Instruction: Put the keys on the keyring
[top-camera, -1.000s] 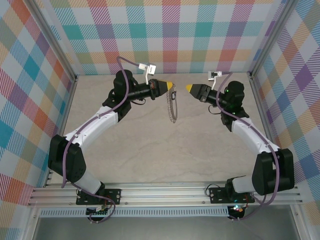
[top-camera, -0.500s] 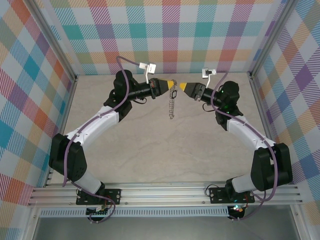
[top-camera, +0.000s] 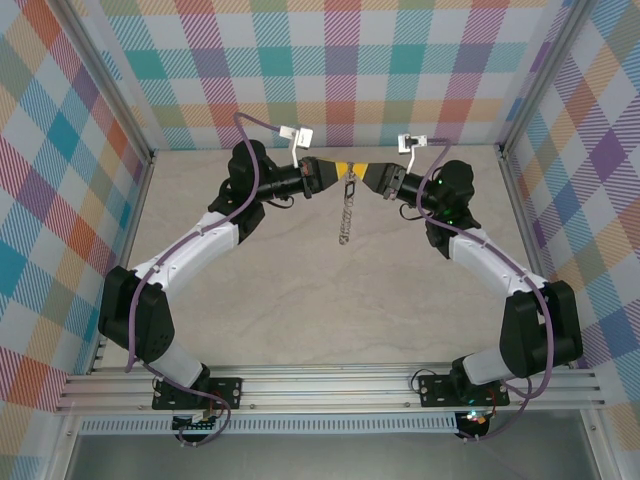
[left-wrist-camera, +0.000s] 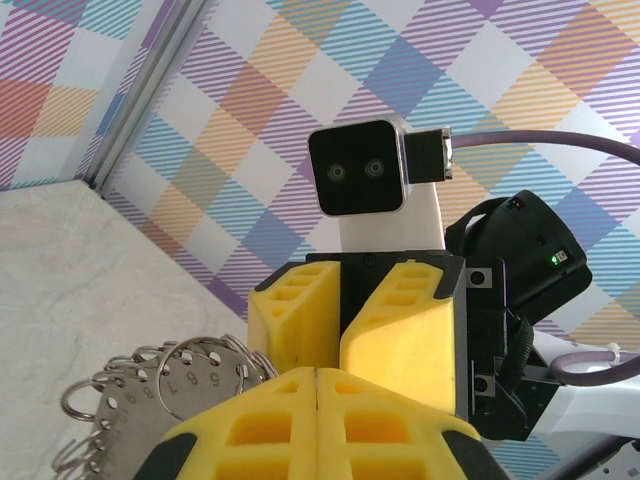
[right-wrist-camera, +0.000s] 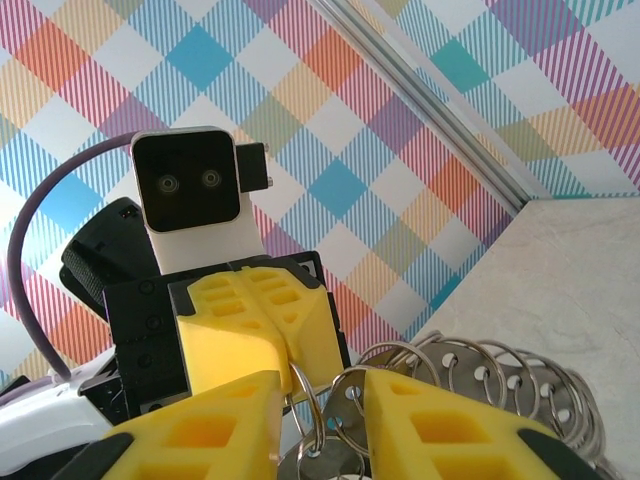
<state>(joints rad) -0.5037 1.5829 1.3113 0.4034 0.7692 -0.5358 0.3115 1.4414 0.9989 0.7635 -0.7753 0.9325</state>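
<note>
A: From above, where is the keyring (top-camera: 346, 214)?

B: Hanging in mid-air over the far part of the bench (top-camera: 250, 290), pinched at its top by the left jaws, clamped fully shut.

A: Anything changed?

B: Yes. Right jaws a little apart from it a second ago, now brought in from the right, tip to tip with the left ones, and narrowed on the way.

A: From the left wrist?

B: Same clamp up close. Keyring (left-wrist-camera: 130, 375) bunched just left of the shut jaws. Right jaws facing, nearly closed.

A: From the right wrist?

B: Narrow gap between the right jaws, one loop of the keyring (right-wrist-camera: 480, 385) inside it. Gripped or merely straddled, cannot tell.

A: Meaning for the task?

B: Probably a second hold starting, to steady or spread the keyring. No threading yet, judging by this.
</note>
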